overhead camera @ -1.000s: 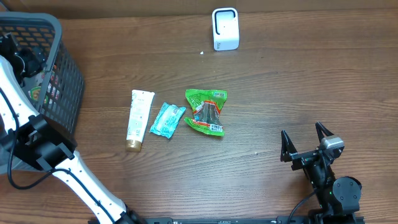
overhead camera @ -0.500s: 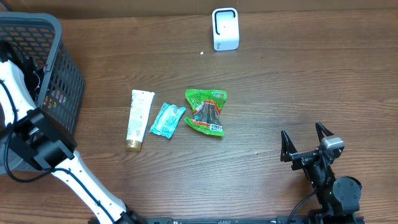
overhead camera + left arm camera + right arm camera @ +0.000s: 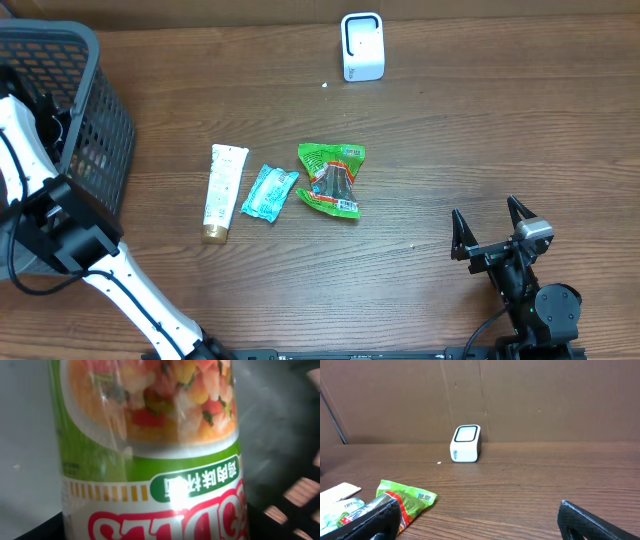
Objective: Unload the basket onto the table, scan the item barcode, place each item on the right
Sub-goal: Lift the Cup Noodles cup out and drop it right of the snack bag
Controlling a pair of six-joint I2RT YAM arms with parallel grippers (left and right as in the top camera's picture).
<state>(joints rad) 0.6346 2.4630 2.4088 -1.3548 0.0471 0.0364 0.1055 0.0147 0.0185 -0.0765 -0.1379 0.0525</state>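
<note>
Left arm [image 3: 22, 150] deeper; noodle cup [image 3: 150, 450] inverted

White tube [image 3: 224, 190], teal packet [image 3: 269, 192], green bag [image 3: 335, 180]

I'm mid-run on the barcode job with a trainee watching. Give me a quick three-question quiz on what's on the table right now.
1. True or false: the white scanner stands inside the basket.
2. Which one lies between the tube and the green snack bag? A) the teal packet B) the white scanner C) the basket
3. Fill in: the right gripper has its jaws ____, with nothing between them.
Key: 1 false; 2 A; 3 open.
</note>
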